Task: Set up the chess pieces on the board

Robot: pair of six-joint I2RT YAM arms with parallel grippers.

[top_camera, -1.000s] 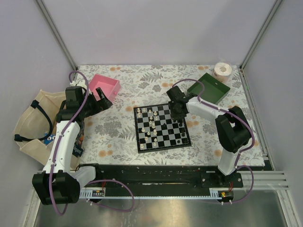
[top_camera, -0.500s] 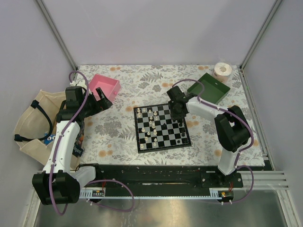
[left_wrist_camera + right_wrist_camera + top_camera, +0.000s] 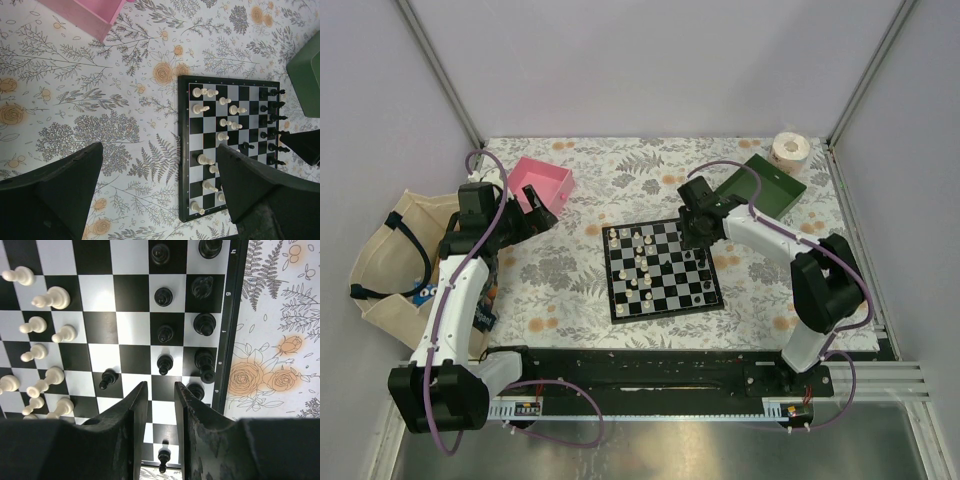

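Note:
The board (image 3: 612, 285) lies at the table's middle with cream-white chess pieces (image 3: 638, 262) scattered on its left half and black ones (image 3: 703, 270) along its right side. My right gripper (image 3: 692, 230) hovers over the board's far right part. In the right wrist view its fingers (image 3: 161, 386) stand a little apart with nothing between them, above black pieces (image 3: 204, 324). A black pawn (image 3: 163, 459) stands on the board below the gap. My left gripper (image 3: 542, 215) is wide open and empty (image 3: 159, 147) beside the pink tray. The left wrist view also shows the board (image 3: 183, 150).
A pink tray (image 3: 542, 183) sits at the far left and a green tray (image 3: 760, 185) at the far right, with a tape roll (image 3: 790, 150) behind it. A cloth bag (image 3: 390, 260) lies off the table's left edge.
My right arm's elbow has swung to the right and its gripper has shifted slightly toward the board's far edge. The left arm has not moved.

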